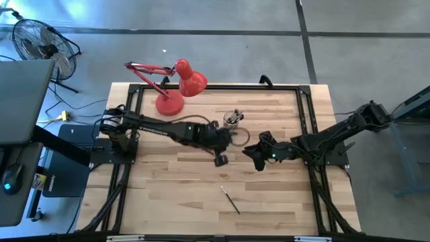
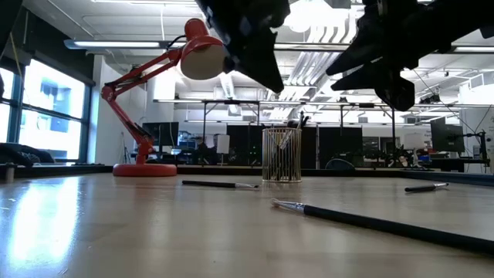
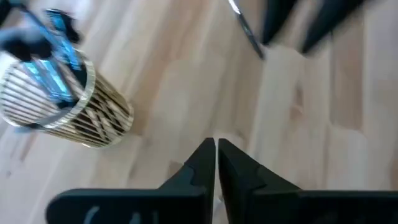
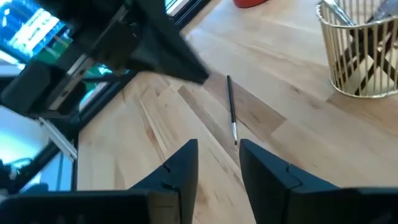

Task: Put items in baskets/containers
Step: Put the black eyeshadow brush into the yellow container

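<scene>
A gold wire cup (image 1: 233, 119) stands on its base on the far middle of the table and holds several dark brushes (image 4: 367, 12). One brush (image 1: 231, 199) lies flat near the table's near edge. Another brush (image 4: 231, 109) lies on the wood just ahead of my right gripper (image 4: 217, 152). That gripper is open, hangs above the table centre (image 1: 257, 161) and touches nothing. My left gripper (image 3: 216, 146) is shut and empty. It hovers beside the right one (image 1: 220, 160), on the near side of the cup (image 3: 68, 106). The low view shows three brushes lying on the table (image 2: 220, 184) (image 2: 370, 222) (image 2: 426, 187).
A red desk lamp (image 1: 176, 84) stands on its round base (image 1: 169, 103) at the far left of the table, well to the left of the cup. A black frame (image 1: 201, 88) runs along the table's edges. Bare wood (image 1: 168, 195) lies near left and near right.
</scene>
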`<state>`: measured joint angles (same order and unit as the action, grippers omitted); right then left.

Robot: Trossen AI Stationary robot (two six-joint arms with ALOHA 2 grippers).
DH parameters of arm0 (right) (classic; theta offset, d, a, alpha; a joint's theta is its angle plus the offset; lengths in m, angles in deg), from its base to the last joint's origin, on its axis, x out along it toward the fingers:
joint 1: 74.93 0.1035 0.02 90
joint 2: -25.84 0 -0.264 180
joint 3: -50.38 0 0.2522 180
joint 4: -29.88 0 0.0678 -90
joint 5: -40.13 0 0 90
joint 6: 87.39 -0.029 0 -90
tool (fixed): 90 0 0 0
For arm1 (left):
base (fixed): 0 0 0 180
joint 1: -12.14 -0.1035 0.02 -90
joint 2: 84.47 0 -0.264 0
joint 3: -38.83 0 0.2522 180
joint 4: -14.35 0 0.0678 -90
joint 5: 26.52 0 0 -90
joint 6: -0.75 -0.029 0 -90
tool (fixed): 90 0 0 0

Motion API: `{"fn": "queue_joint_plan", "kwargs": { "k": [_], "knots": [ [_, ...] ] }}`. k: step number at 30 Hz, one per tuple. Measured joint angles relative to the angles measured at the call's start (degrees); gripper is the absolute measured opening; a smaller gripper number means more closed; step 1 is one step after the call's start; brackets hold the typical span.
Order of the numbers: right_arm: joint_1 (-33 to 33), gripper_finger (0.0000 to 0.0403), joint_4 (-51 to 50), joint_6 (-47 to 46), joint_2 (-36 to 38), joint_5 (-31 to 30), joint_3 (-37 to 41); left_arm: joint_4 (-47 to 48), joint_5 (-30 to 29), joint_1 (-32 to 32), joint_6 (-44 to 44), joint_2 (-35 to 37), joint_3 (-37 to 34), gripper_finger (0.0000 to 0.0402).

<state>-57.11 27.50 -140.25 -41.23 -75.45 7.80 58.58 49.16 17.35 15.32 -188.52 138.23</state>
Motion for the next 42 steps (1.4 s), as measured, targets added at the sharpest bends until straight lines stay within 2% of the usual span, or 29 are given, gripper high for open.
{"fn": "queue_joint_plan", "kwargs": {
  "k": [3,9,14,21,27,32,37,42],
  "knots": [
    [1.0,0.0088,-0.9,3.5,-0.1,0.0,0.0,2.7,0.8,2.9,-1.0,0.0,0.0,0.0013],
    [5.2,0.0007,-4.3,5.4,-0.4,-2.6,0.0,8.3,-0.5,6.6,-0.7,0.0,-1.7,0.0002],
    [9.6,0.0013,-2.5,3.5,-3.7,-8.4,0.0,8.1,1.5,6.3,0.4,2.1,-9.1,0.0001],
    [11.8,0.0003,3.6,-2.0,-14.3,-11.3,-0.4,-0.6,3.0,5.8,-0.6,10.0,-20.5,0.0],
    [10.4,0.0001,3.5,-2.3,-25.7,-10.3,-9.2,-1.0,3.4,3.4,-2.1,18.6,-30.2,0.0],
    [7.9,0.0001,-6.1,-2.2,-32.9,-9.8,-19.8,-0.7,5.0,-0.6,-5.8,24.6,-35.1,0.0],
    [5.3,0.0001,-17.5,-0.7,-35.6,-9.6,-29.2,-0.8,5.2,-4.0,-10.9,27.9,-37.4,0.0],
    [2.7,0.0001,-24.7,3.7,-35.8,-9.7,-35.6,-0.3,8.1,-6.9,-16.2,29.0,-38.3,0.0]
  ]
}}
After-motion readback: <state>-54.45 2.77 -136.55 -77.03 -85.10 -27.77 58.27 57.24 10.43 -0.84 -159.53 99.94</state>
